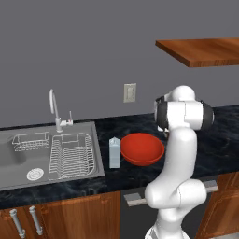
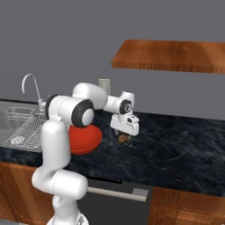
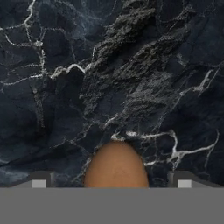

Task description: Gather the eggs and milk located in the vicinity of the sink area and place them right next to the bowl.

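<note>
Hand view: egg [image 3: 116,165] sits centred between the two spread tips, jaws open and empty, long axis pointing away from the camera. Egg lies on the dark table [image 2: 176,145], right of bowl [image 2: 85,139].

1. Egg [image 3: 116,165]: lower part cut off at the bottom of the hand view; in the right base view, small and half hidden under the tool [image 2: 126,134].
2. Tool: finger spacing too small to judge from the right base view.
3. Bowl [image 2: 88,139]: left part hidden behind the arm in the right base view.
4. Sink [image 1: 18,161]: cut off by the left edge.
</note>
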